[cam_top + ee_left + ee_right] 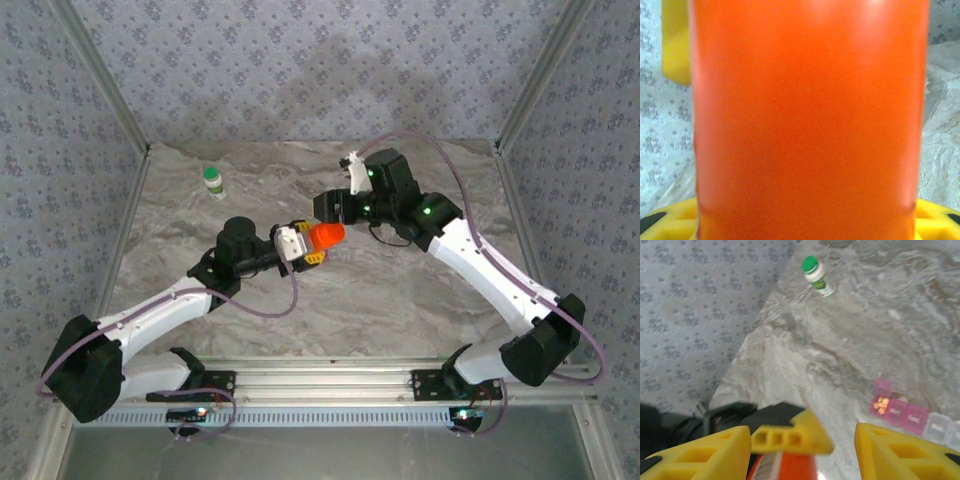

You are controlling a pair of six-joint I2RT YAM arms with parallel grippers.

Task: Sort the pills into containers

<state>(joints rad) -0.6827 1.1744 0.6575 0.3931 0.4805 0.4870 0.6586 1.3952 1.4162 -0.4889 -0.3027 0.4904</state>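
- Top view: left end effector (300, 243) pinching an orange bottle (326, 236), which it presents to the right end effector (333, 210), probably for work on the bottle's top. A green-capped bottle (213, 181) stands well apart on the desk (400, 300).
- Left wrist: orange bottle clamped between yellow fingers (675, 45), close to the lens.
- Right wrist: right end effector spread, one finger either side of the bottle. The pill box (912, 417) lies on the desk beyond, with orange pills (882, 402) in its end pink compartment, near enough for filling.
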